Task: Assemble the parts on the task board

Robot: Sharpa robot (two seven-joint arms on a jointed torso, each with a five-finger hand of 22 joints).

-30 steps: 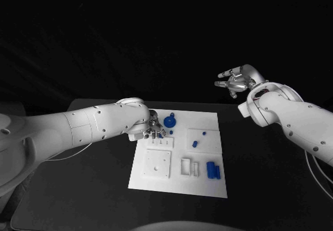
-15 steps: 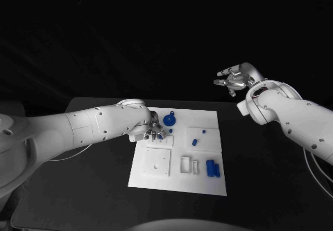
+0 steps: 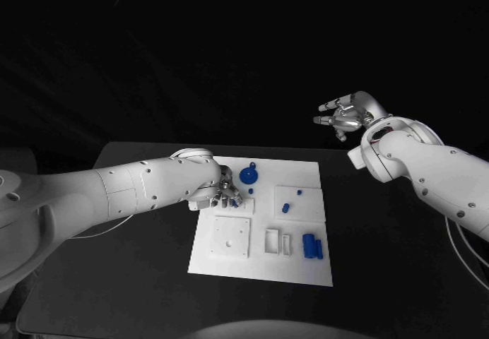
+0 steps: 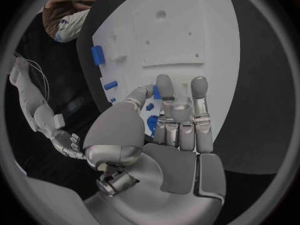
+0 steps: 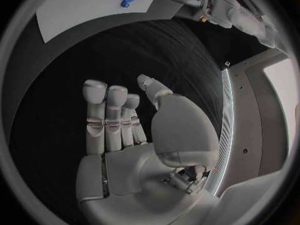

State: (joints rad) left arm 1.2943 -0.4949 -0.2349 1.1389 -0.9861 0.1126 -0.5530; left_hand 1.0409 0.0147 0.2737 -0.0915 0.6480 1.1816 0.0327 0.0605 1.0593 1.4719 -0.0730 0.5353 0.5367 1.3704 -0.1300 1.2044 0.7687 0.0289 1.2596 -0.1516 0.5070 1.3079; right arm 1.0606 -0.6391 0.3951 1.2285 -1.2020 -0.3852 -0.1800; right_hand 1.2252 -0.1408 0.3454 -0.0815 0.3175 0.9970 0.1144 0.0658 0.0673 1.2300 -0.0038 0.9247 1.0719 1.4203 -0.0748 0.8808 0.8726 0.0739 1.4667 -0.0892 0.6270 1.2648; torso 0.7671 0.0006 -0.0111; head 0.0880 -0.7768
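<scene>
Left hand (image 3: 226, 192) low over white board (image 3: 267, 265), fingers nearly shut; small blue part (image 4: 156, 92) at fingertips, likely gripped. Right hand (image 3: 348, 116) raised clear of board, fingers spread, empty, apparently leaving room.

left hand (image 3: 226, 192) edged lower over task board (image 3: 267, 263)

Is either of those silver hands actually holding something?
The right hand is raised, holding nothing. The left hand is down over the board; it likely grips a small blue part.

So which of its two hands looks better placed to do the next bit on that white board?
Probably the left hand: it is already down over the task board beside small blue parts. The right hand is raised, off the board and empty.
</scene>
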